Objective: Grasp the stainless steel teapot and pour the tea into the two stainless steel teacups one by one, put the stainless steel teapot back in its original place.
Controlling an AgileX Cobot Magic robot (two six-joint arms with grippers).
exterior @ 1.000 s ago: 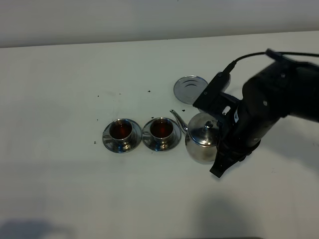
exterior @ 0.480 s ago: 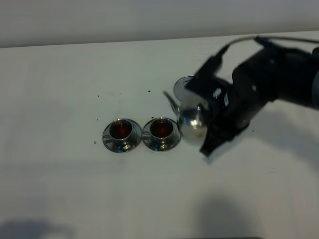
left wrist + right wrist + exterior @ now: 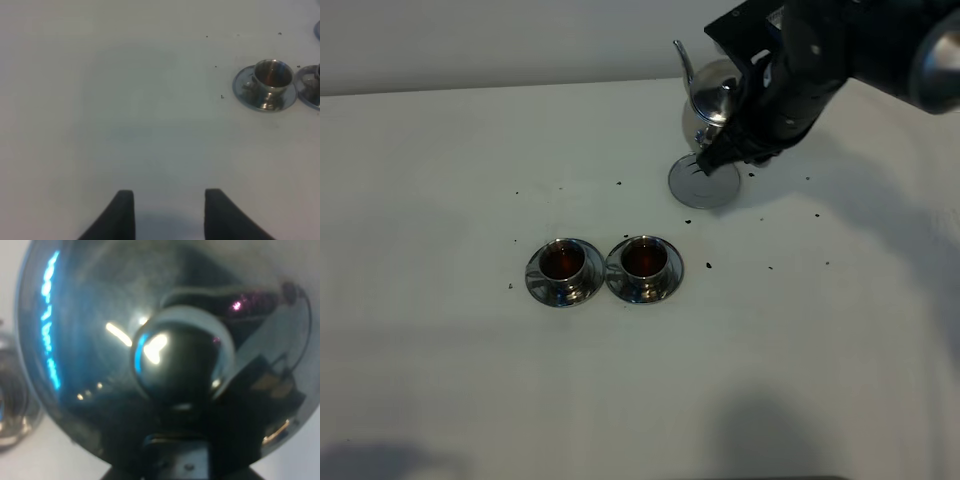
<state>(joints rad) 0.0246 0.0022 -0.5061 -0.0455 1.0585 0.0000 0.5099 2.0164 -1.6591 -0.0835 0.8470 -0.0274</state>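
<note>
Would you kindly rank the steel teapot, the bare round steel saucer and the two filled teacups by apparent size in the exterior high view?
1. Shiny stainless steel teapot, though it is raised nearer the camera.
2. Bare round steel saucer.
3. Left teacup and right teacup: they look alike, unranked.

From my station this reads as a staged test bench, not a home or kitchen. I see one bare white tabletop (image 3: 440, 380) meeting a plain pale wall (image 3: 500, 40) at 12 o'clock, with no furniture or decor. Only a steel tea set sits out, and dark specks (image 3: 708, 265) dot the surface toward 3 o'clock.
</note>
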